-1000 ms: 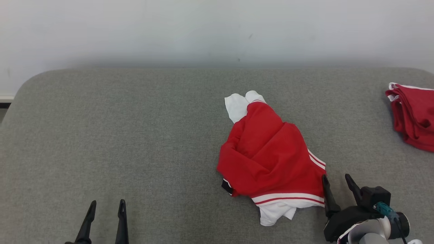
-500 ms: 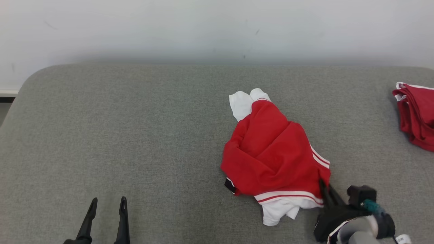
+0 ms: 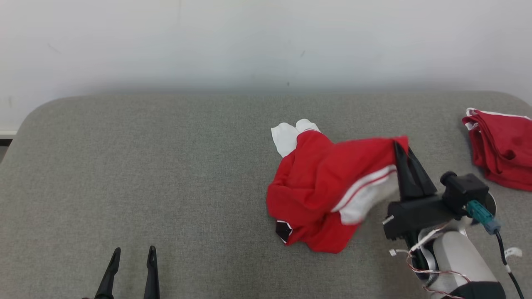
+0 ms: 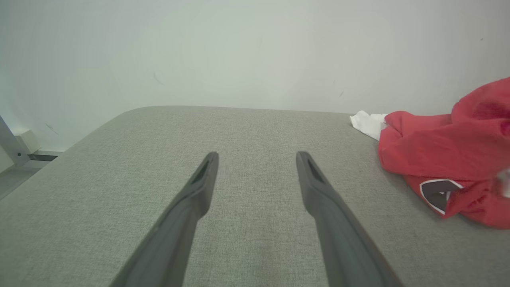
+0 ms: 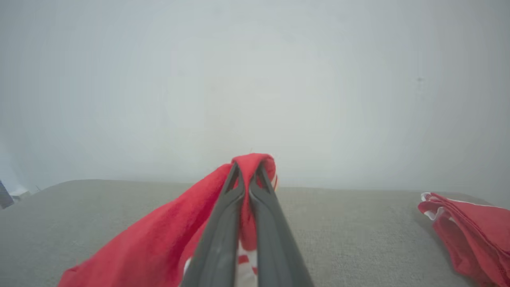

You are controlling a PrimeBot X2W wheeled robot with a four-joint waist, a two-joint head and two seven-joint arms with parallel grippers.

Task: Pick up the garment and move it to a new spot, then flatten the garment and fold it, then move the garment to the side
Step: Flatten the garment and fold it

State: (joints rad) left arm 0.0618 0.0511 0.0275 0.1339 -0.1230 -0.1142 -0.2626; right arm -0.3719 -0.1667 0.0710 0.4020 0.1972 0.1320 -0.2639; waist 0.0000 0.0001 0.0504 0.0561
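The garment is a crumpled red piece with white trim and white lining, lying right of centre on the grey surface. My right gripper is shut on its red hem corner and holds that corner lifted, so the cloth stretches up from the heap. In the right wrist view the red cloth is pinched between the two closed fingers of the right gripper. My left gripper stands open at the lower left, far from the garment. The left wrist view shows the left gripper open over bare fabric, with the garment to its right.
A second red garment lies folded at the far right edge; it also shows as a red folded garment in the right wrist view. A pale wall rises behind the surface. The surface's rounded left corner drops off to the floor.
My right gripper closed on the garment's lower right hem and raised it up and back, pulling that corner off the surface. The left gripper kept still. The camera shifted slightly.
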